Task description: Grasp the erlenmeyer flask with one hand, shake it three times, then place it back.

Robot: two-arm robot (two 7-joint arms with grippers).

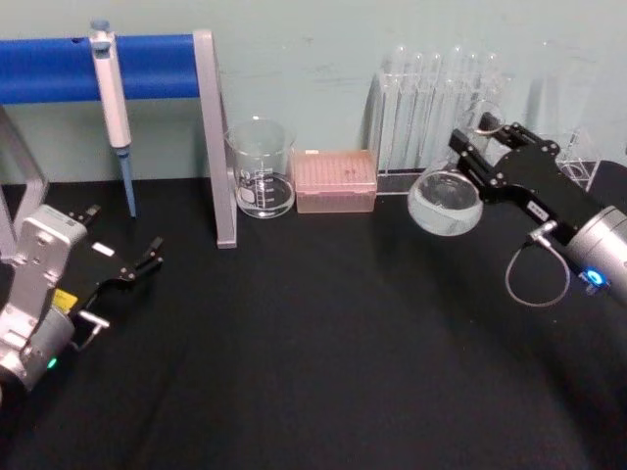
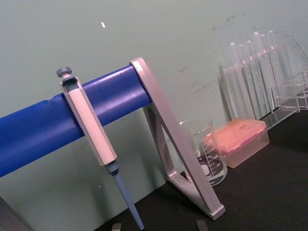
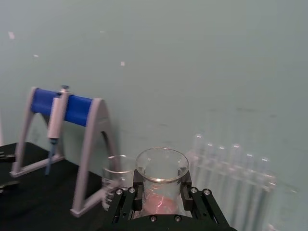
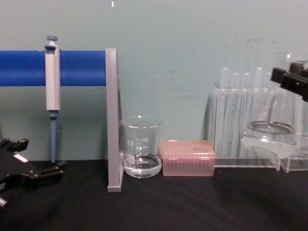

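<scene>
At far left, low over the black surface [image 1: 323,343]: the left hand [image 4: 36,155], fingers spread wide, gripping nothing. Sits well apart from the glassware.

Behind it, a stand with a blue bar [image 1: 147,67] and grey legs. Carries a grey pipette [image 1: 111,93], hung upright with its blue tip pointing down.

Just right of the stand's leg, by the back wall: a straight-walled glass beaker [image 1: 261,168], upright, with a little clear liquid at the bottom. Touching or almost touching it on the right, a pink box [image 1: 335,181], lying flat.

Further right, against the wall, a clear rack of test tubes [image 1: 431,98], standing upright.

At far right: the right hand [image 1: 482,137], clamped on the neck of the flask [image 1: 446,201]. Holds it off the surface, in front of the tube rack, tilted in the head view with the wide base towards the beaker side. Inside the base, a little clear liquid, its level slanted in the chest view.
</scene>
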